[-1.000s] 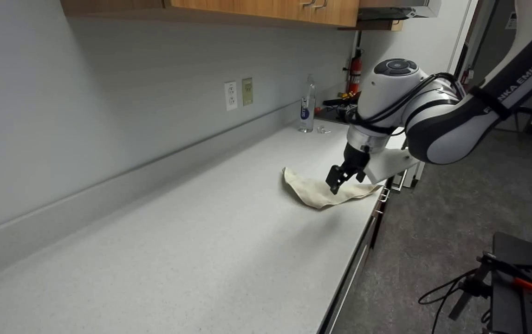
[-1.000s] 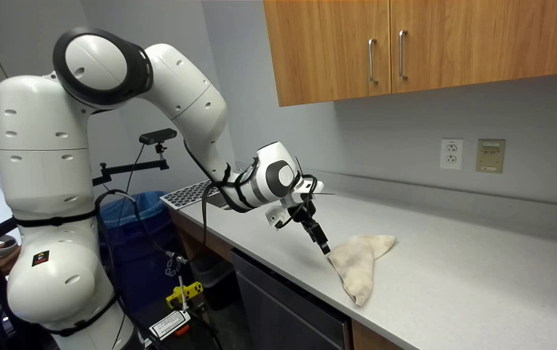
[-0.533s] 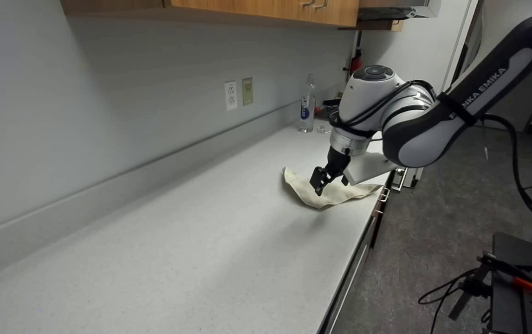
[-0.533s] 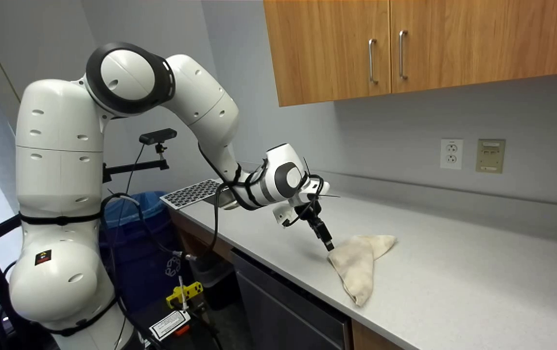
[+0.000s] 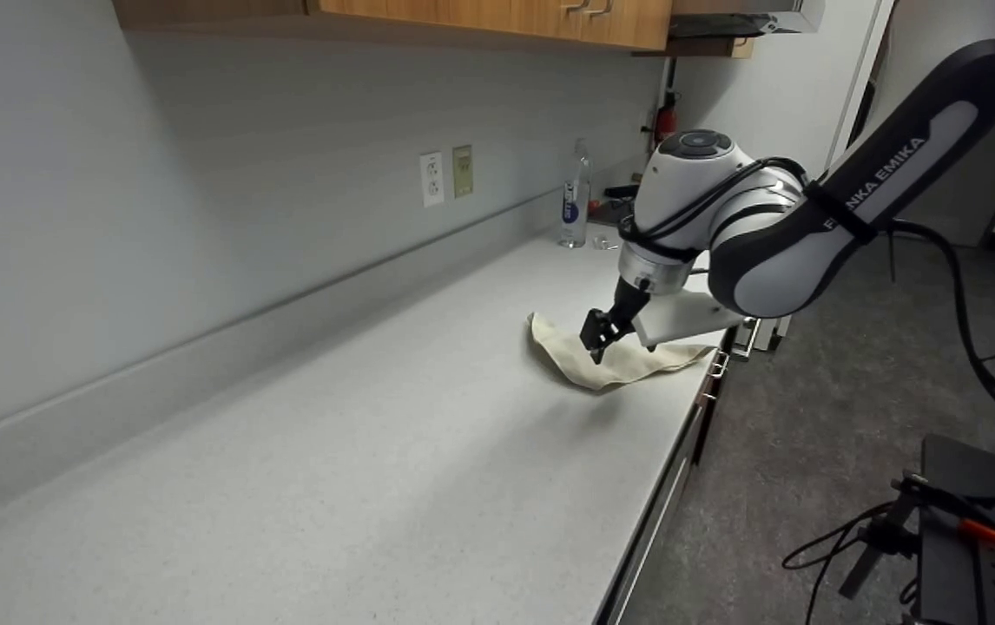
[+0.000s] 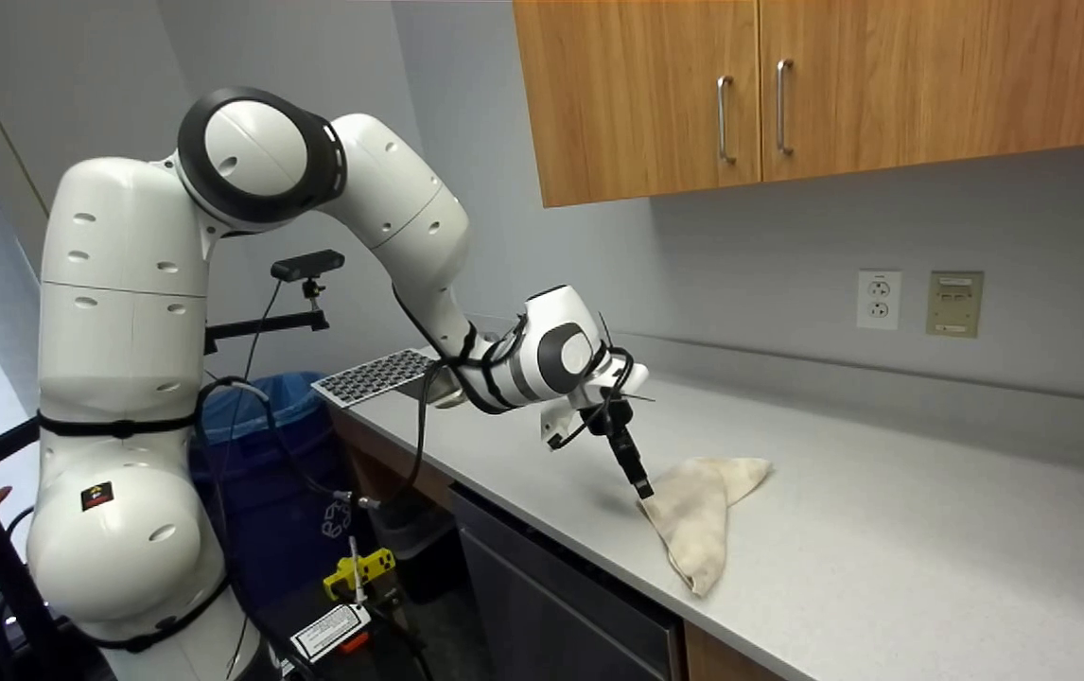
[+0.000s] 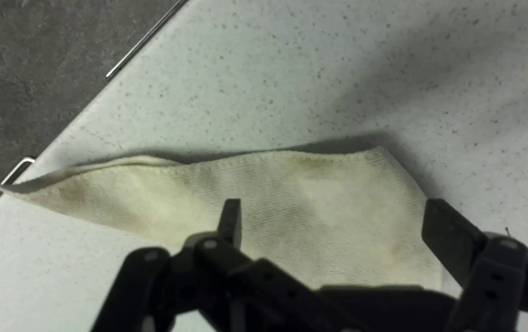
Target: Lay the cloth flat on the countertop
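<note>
One cream cloth (image 7: 301, 210) lies creased and partly folded on a pale, grey-white counter (image 5: 332, 451), its narrow corner tapering to a point at the front edge, as the black gripper (image 7: 335, 223) of a Franka Emika arm (image 5: 775, 260) points down toward it. The gripper's fingers (image 7: 453, 240) stand wide apart, with cloth showing through the gap between them; whether a fingertip touches it cannot be made out. Close up, the wrist view brings out a ribbed weave, a stitched hem and faint tan and yellowish patches, along with dark flecks in the counter. One long edge rises slightly and throws a shadow, and toward the thin corner a second layer shows past the hem. In an exterior view, a fold divides the cloth into two wings, with one toward the grey wall (image 6: 769, 284) and one toward the front edge. Visible in an exterior view alone are a clear plastic bottle (image 5: 576, 208), standing near the wall well beyond the cloth, and a red fire extinguisher (image 5: 666, 123) farther back. Likewise, a blue recycling bin (image 6: 268, 530), a yellow power strip (image 6: 358, 572) and a mounted black camera (image 6: 308, 266) show only in an exterior view, framed below the arm's bend. Wooden cabinets (image 6: 835, 95) and a white electrical outlet (image 6: 880, 299) appear in both exterior views.
</note>
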You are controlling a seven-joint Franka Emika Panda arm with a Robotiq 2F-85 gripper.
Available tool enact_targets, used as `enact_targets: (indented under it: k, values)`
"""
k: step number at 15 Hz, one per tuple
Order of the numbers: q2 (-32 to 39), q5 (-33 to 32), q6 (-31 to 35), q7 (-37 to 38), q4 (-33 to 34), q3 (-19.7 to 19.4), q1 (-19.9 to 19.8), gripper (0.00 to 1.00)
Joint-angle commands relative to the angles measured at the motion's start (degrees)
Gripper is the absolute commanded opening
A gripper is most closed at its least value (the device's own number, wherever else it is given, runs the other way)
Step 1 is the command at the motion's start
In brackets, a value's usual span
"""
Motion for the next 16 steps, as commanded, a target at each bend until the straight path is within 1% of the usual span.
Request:
enact_targets:
  k: [1,5,9,11,12,15,16]
  values:
    - [3.9,4.4,3.0,7.8,2.7,-4.3,3.7,1.0]
    - [7.5,9.8,4.7,14.3,4.8,-6.0,6.4,1.0]
    - [10.3,13.7,5.5,17.6,6.8,-6.3,8.8,1.0]
    - [11.4,15.4,5.7,18.3,7.7,-6.3,9.2,1.0]
    - [12.1,15.7,6.3,18.7,8.1,-6.7,9.6,0.97]
    - [13.7,16.7,7.2,19.3,9.0,-8.2,10.3,0.79]
    - [14.2,16.8,7.5,19.3,9.2,-8.8,10.5,0.63]
